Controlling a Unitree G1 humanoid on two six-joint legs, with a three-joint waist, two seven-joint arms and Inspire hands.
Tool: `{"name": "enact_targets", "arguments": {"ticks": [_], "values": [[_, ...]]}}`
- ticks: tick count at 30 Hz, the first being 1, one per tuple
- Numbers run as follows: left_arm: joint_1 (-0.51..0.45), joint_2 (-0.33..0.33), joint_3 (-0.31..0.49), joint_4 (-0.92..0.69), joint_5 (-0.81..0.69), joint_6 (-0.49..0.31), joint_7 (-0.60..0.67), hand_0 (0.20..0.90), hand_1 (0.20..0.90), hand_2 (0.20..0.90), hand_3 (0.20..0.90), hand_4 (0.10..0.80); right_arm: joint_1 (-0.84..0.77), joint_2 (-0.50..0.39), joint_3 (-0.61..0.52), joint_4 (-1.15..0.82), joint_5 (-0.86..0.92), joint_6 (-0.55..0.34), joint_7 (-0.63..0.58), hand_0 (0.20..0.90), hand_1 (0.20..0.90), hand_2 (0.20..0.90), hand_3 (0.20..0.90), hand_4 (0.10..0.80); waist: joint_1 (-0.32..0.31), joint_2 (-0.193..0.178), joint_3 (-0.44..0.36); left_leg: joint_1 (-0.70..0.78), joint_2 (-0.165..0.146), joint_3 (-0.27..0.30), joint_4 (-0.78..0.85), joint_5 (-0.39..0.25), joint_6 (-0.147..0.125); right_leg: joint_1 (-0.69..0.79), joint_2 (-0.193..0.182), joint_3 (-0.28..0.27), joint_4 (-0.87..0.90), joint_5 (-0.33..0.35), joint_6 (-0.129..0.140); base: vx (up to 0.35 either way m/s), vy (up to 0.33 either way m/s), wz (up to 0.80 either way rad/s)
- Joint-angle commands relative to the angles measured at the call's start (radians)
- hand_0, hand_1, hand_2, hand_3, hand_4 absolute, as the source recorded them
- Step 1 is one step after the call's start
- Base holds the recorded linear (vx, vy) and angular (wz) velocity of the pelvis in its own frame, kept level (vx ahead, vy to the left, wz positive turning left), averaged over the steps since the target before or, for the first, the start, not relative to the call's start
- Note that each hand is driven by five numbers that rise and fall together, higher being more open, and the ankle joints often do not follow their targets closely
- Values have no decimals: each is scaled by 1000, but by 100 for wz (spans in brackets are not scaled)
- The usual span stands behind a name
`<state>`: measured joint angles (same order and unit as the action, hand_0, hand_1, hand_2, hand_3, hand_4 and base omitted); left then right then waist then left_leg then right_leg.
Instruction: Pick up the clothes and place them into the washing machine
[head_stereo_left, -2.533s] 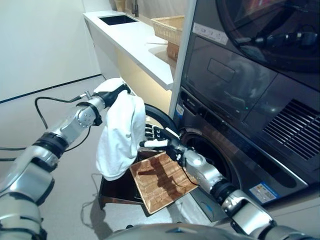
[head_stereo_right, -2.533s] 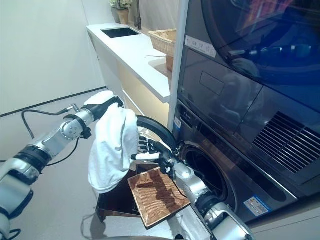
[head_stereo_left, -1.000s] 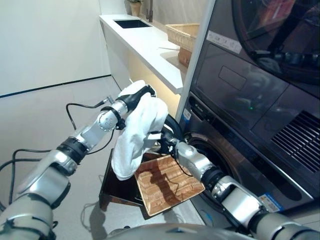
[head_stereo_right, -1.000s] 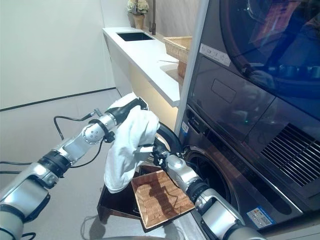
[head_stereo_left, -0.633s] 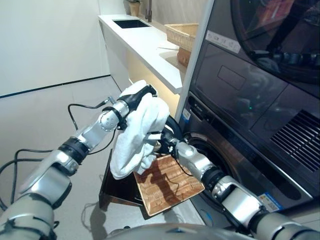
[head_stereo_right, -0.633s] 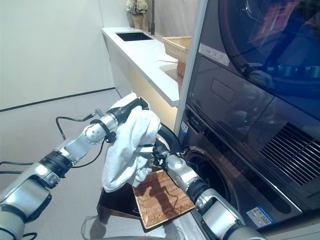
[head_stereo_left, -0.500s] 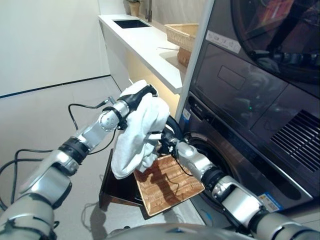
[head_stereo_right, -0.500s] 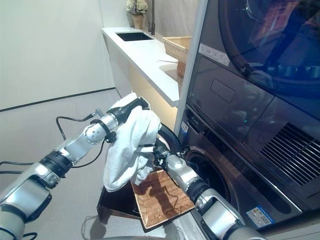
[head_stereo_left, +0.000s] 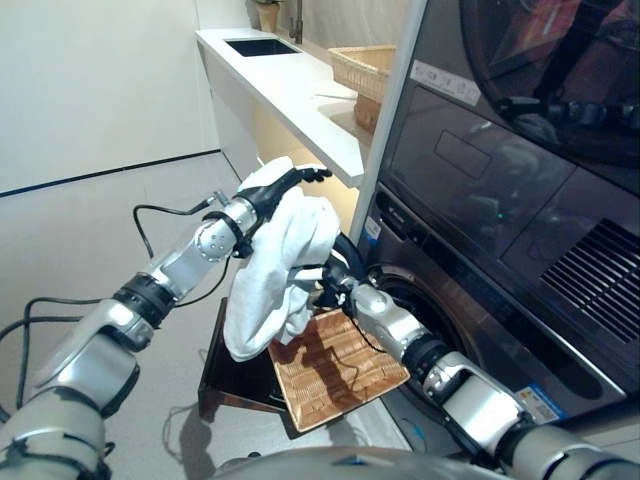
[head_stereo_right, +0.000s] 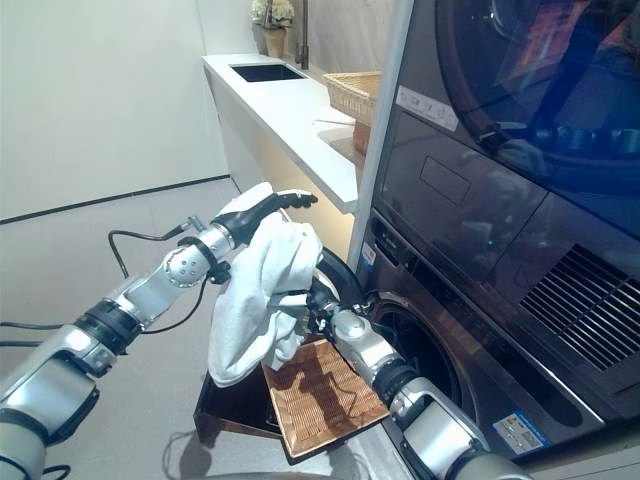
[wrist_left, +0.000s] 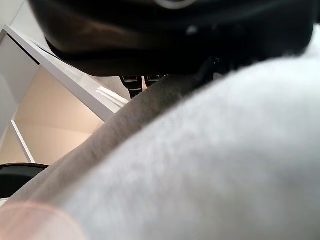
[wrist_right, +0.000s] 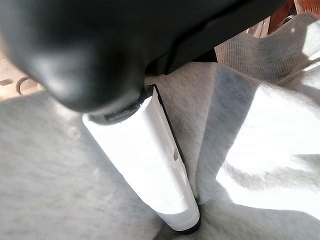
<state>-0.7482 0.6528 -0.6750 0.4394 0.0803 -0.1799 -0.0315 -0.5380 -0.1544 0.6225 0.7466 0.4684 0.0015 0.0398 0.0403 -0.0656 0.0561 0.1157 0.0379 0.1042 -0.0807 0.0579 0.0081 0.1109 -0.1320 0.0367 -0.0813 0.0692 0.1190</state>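
Note:
A white cloth (head_stereo_left: 268, 270) hangs draped over my left hand (head_stereo_left: 290, 180), whose fingers stick out straight towards the counter edge. The same cloth (wrist_left: 200, 165) fills the left wrist view below the dark hand (wrist_left: 175, 30). My right hand (head_stereo_right: 322, 312) sits low against the cloth's machine side, its fingers curled into the fabric. In the right wrist view the white-covered thumb (wrist_right: 150, 160) presses into the cloth (wrist_right: 260, 145). The washing machine's round opening (head_stereo_left: 425, 315) is dark, just right of the right hand, with its door (head_stereo_left: 343, 250) swung open behind the cloth.
A wicker tray (head_stereo_left: 335, 365) lies tilted on a dark low stand (head_stereo_left: 232, 365) under the cloth. A white counter (head_stereo_left: 290, 95) with a sink and a wicker basket (head_stereo_left: 365, 65) runs along the left of the stacked machines. Bare floor lies to the left.
My left hand's fingers have straightened out of the cloth. The cloth's lower part has bunched up against my right hand, which closed on it. Only my right arm stayed nearly in place.

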Motion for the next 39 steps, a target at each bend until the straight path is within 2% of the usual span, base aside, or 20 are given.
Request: {"name": "enact_targets", "arguments": {"ticks": [1, 9, 13, 19, 20, 21, 22, 23, 27, 33, 36, 37, 39], "values": [[-162, 6, 54, -25, -63, -89, 97, 900, 900, 900, 900, 800, -78, 15, -62, 21, -10, -107, -15, 200, 200, 200, 200, 300, 24, 51, -93, -24, -16, 7, 11, -39, -12, -39, -25, -10, 163, -115, 24, 0, 0, 0], [-139, 53, 85, -8, -57, -90, 111, 900, 900, 900, 900, 800, -56, 10, -82, 26, -5, -115, -18, 200, 200, 200, 200, 300, 29, 55, -91, -26, -18, 3, 9, -37, -14, -37, -25, -15, 162, -116, 25, 0, 0, 0], [-97, 101, 126, -8, -70, -91, 121, 900, 900, 900, 900, 800, -43, 5, -97, 28, -8, -116, -25, 200, 200, 200, 200, 300, 31, 59, -90, -24, -18, 4, 10, -38, -14, -37, -25, -12, 162, -116, 24, 0, 0, 0], [31, 229, 229, 13, -79, -95, 128, 900, 900, 900, 900, 800, -6, -16, -141, 35, -7, -126, -35, 200, 200, 200, 200, 300, 42, 63, -89, -23, -19, 8, 10, -39, -16, -37, -27, -10, 159, -114, 25, 0, 0, 0], [33, 229, 230, 12, -79, -95, 128, 900, 900, 900, 900, 800, -6, -16, -141, 35, -7, -126, -35, 200, 200, 200, 200, 300, 41, 63, -89, -23, -19, 8, 10, -39, -16, -37, -27, -10, 158, -114, 25, 0, 0, 0], [70, 265, 257, 25, -69, -94, 129, 900, 900, 900, 900, 800, 8, -22, -154, 33, -3, -130, -34, 200, 200, 200, 200, 300, 45, 63, -89, -23, -19, 8, 9, -38, -17, -36, -27, -12, 157, -114, 25, 0, 0, 0], [71, 265, 258, 24, -69, -94, 129, 900, 900, 900, 900, 800, 8, -22, -154, 33, -3, -130, -34, 200, 200, 200, 200, 300, 45, 63, -89, -23, -19, 8, 9, -38, -17, -36, -27, -12, 157, -114, 25, 0, 0, 0], [110, 298, 287, 54, -54, -92, 127, 900, 900, 900, 900, 800, 20, -31, -169, 33, 2, -136, -36, 200, 200, 200, 200, 300, 47, 64, -89, -23, -19, 7, 9, -37, -18, -34, -27, -12, 157, -115, 25, 0, 0, 0], [175, 332, 336, 101, -35, -86, 131, 900, 900, 900, 900, 800, 41, -39, -191, 34, 12, -147, -37, 200, 200, 200, 200, 300, 47, 64, -87, -20, -19, 9, 8, -39, -18, -34, -28, -12, 155, -115, 26, 0, 0, 0], [295, 327, 448, 145, -60, -90, 149, 900, 900, 900, 900, 800, 76, -51, -227, 34, 34, -158, -38, 200, 200, 200, 200, 300, 50, 62, -84, -22, -17, 10, 9, -39, -20, -35, -27, -14, 154, -116, 24, 0, 0, 0], [341, 297, 502, 186, -84, -92, 171, 900, 900, 900, 900, 800, 92, -56, -239, 27, 42, -165, -42, 200, 200, 200, 200, 300, 48, 62, -83, -22, -16, 8, 9, -39, -21, -37, -26, -14, 156, -118, 23, 0, 0, 0], [387, 262, 544, 199, -106, -89, 189, 900, 900, 900, 900, 800, 108, -56, -252, 15, 56, -170, -45, 200, 200, 200, 200, 300, 47, 62, -80, -22, -16, 10, 9, -39, -21, -38, -25, -13, 158, -119, 23, 0, 0, 0], [406, 243, 562, 213, -116, -89, 197, 900, 900, 900, 900, 800, 115, -54, -257, 15, 62, -172, -45, 200, 200, 200, 200, 300, 46, 63, -80, -21, -16, 11, 9, -40, -21, -38, -25, -13, 159, -119, 23, 0, 0, 0]]}}
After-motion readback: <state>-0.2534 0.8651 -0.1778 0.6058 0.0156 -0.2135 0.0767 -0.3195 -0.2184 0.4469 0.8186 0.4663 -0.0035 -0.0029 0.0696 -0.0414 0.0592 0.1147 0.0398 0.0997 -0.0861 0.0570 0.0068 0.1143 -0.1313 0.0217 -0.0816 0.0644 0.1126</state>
